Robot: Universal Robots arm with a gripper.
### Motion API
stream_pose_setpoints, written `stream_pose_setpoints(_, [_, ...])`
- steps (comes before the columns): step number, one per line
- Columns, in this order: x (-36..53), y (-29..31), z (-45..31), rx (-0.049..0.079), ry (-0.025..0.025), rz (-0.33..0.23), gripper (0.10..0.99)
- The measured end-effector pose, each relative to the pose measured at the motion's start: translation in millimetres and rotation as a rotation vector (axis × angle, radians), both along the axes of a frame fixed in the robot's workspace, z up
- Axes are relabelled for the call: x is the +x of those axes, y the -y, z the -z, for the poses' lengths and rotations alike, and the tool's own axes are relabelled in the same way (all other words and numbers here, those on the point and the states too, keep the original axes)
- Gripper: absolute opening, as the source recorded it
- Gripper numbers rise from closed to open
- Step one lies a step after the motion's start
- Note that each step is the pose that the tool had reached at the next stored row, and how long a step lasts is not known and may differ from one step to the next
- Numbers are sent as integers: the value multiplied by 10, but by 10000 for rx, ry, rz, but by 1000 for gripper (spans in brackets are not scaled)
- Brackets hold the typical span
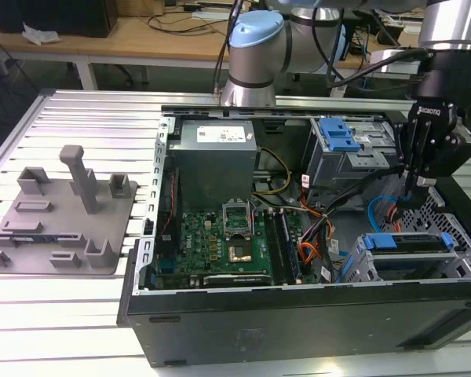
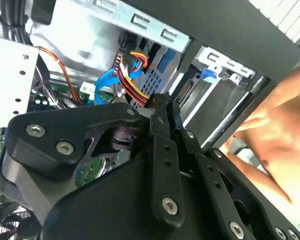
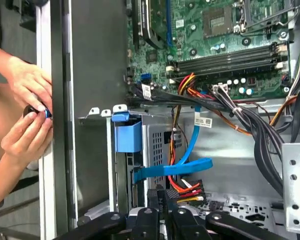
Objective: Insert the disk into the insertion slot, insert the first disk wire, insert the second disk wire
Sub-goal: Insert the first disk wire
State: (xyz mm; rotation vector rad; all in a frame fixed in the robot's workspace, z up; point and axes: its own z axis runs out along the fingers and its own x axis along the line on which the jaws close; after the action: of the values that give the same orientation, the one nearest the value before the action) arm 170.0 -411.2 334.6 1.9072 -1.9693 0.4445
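Exterior view, gripper (image 1: 414, 198): above the case's (image 1: 298, 322) end on the exterior view's right, fingers closed together.
Fingertips (image 2: 160, 102): against the red-yellow wire bundle (image 2: 135, 75).
Disk (image 1: 408, 243): seated in insertion slot (image 1: 359, 265), at the case's near corner.

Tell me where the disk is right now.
The disk sits in the insertion slot at the exterior view's right, inside the computer case by its near wall, below the pincer.

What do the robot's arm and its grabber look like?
The arm is round silver-grey tubing with light blue joint caps and a black cable alongside. The gripper is black, with small white lettering, jointed links and silver screws.
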Motion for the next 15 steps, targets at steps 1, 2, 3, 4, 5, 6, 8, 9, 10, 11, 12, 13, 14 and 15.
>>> stream_pose_setpoints(1, [0,8,0,64,-2,9,165])
stream_pose_setpoints(2, [0,16,0,189,-2,22,165])
stream_pose_setpoints(3, [0,21,0,306,-2,32,165])
stream_pose_setpoints(4, [0,29,1,420,-2,43,165])
stream_pose_setpoints(5, [0,36,-1,475,-2,51,165])
stream_pose_setpoints(6, [0,50,-8,533,-3,60,165])
stream_pose_setpoints(8, [2,90,-57,551,-1,74,165])
stream_pose_setpoints(9, [5,124,-89,555,-1,87,165])
stream_pose_setpoints(10, [11,149,-91,609,-1,99,165])
stream_pose_setpoints(11, [14,166,-91,762,2,106,165])
stream_pose_setpoints(12, [18,175,-91,898,7,108,165])
stream_pose_setpoints(13, [20,184,-91,1031,11,111,165])
stream_pose_setpoints(14, [23,195,-91,1189,17,113,165])
stream_pose_setpoints(15, [25,205,-91,1322,21,116,165])
